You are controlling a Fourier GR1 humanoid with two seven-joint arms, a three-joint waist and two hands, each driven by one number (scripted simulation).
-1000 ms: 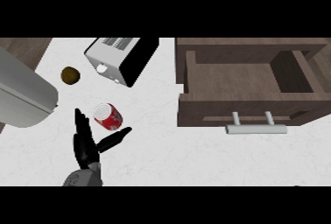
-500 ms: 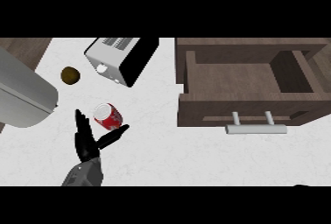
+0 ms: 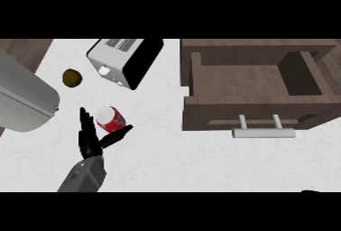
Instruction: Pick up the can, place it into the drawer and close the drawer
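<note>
My left hand [image 3: 89, 140] cradles the red can [image 3: 110, 119] on the counter, fingers straight, thumb just under it, nothing gripped yet. Light, rigid, slick-sided (I judge): best wrapped mid-body. The open drawer [image 3: 200, 81] waits well right.

can [image 3: 110, 119] left of drawer [image 3: 253, 81] — toaster [image 3: 125, 61] behind
</note>
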